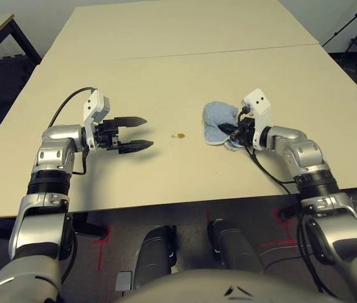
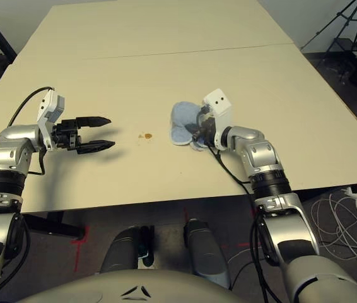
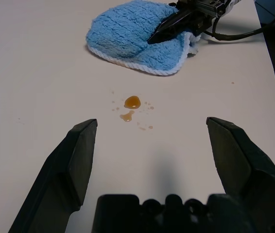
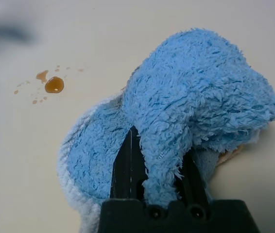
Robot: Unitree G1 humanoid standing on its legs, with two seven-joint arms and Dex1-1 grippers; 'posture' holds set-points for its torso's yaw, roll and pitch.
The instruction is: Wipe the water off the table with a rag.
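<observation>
my right tool (image 1: pixel 229 130) clenched on rag (image 1: pixel 218 120) | rag's long axis across counter (image 1: pixel 166 76), toward water (image 1: pixel 179 136) | left tool (image 1: pixel 138 133) released

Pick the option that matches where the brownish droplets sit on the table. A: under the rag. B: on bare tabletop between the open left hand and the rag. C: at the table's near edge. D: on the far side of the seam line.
B: the water lies uncovered on the table, with the open left hand on one side and the rag, clamped in the right hand, on the other.
</observation>
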